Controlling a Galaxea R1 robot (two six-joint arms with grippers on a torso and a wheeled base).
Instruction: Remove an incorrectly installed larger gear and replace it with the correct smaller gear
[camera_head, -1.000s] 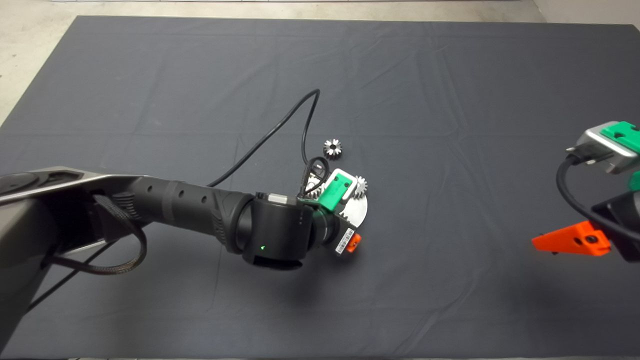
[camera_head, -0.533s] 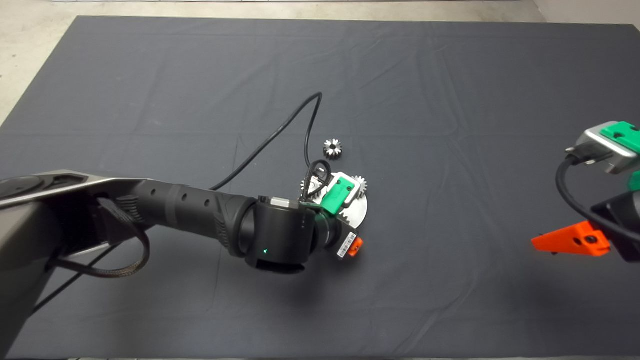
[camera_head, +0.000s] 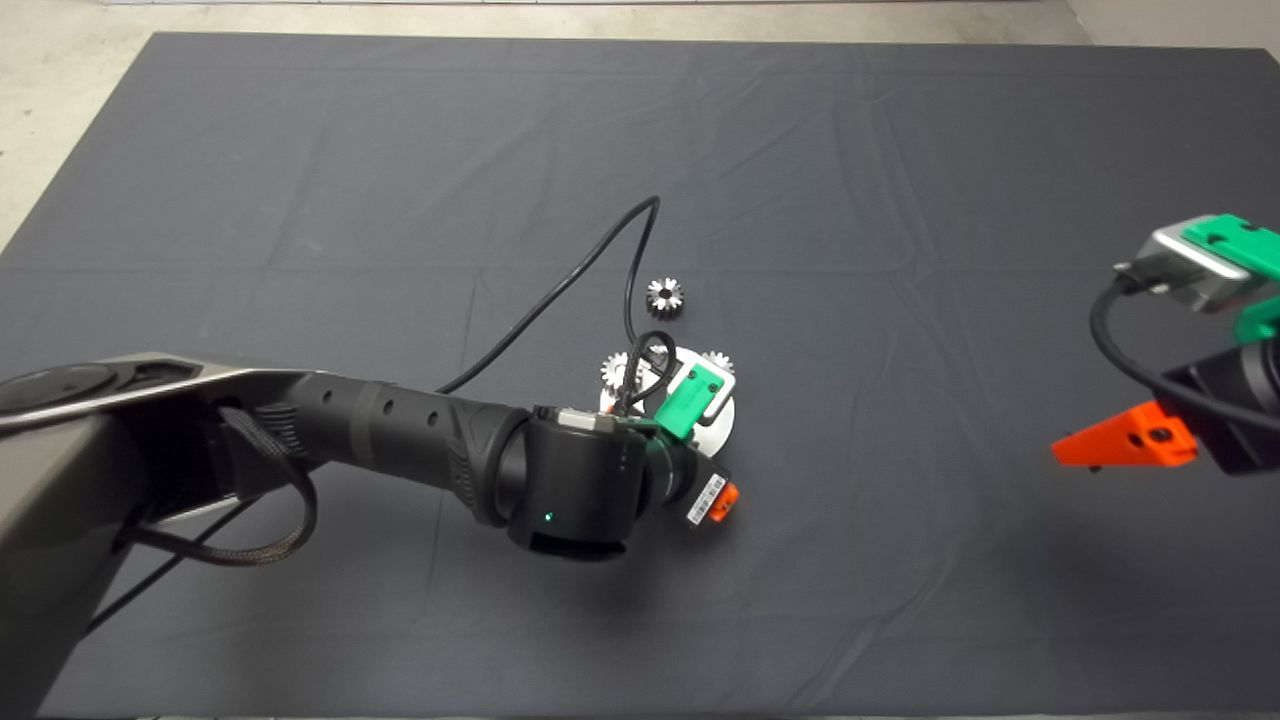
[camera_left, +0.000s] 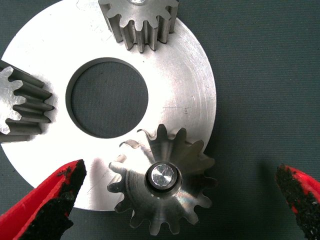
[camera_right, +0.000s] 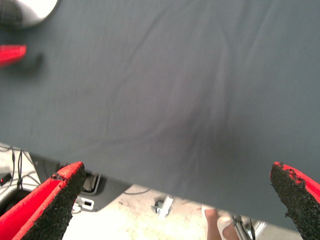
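No text can be read anywhere; a small white barcode sticker (camera_head: 706, 496) on the left claw's (camera_left: 185, 200) wrist carries print too small to make out.

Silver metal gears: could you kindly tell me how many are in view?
4. On the round silver plate: two small gears and the wider gear, between the left gripper's fingers; a loose small gear on the dark mat.

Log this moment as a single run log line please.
left hand: open, above larger gear on round plate | right hand: open, idle at mat's right edge | spare smaller gear: on mat
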